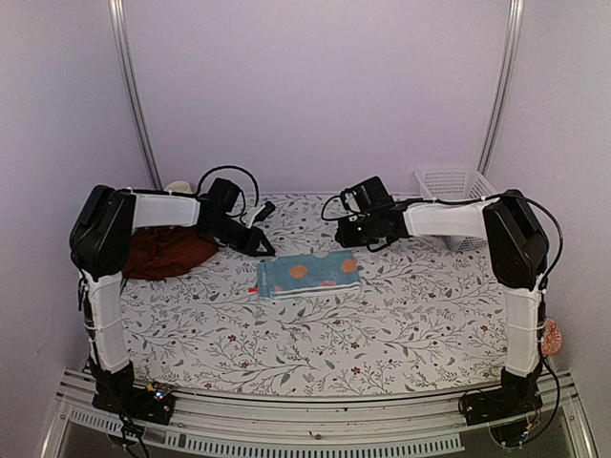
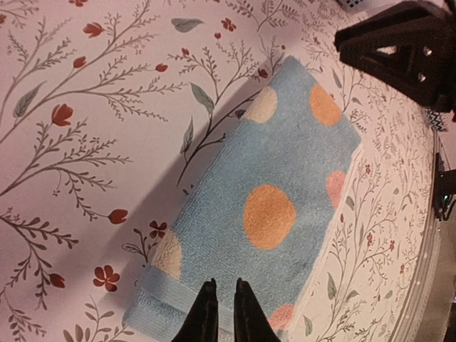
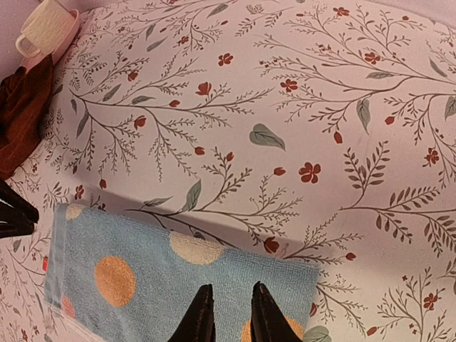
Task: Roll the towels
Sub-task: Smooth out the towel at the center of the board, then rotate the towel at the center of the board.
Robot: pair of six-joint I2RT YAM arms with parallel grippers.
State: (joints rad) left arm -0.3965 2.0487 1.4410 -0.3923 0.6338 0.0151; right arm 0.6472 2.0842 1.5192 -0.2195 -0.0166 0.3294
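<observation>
The light-blue towel [image 1: 310,274] with orange, cream and pink dots lies folded flat in the middle of the floral covering, also in the left wrist view [image 2: 278,206] and the right wrist view [image 3: 142,278]. The dark maroon towel [image 1: 167,253] sits crumpled at the far left, its edge in the right wrist view [image 3: 18,114]. My left gripper [image 1: 260,243] hovers over the blue towel's left end, jaws [image 2: 221,281] almost together with nothing between them. My right gripper [image 1: 346,232] hovers over the right end, its jaws [image 3: 228,286] a little apart and empty.
A white plastic basket [image 1: 456,186] stands at the back right. A cream cup on a pink saucer [image 3: 46,25] sits at the back left beside the maroon towel. The right arm's dark frame [image 2: 406,50] shows beyond the blue towel in the left wrist view.
</observation>
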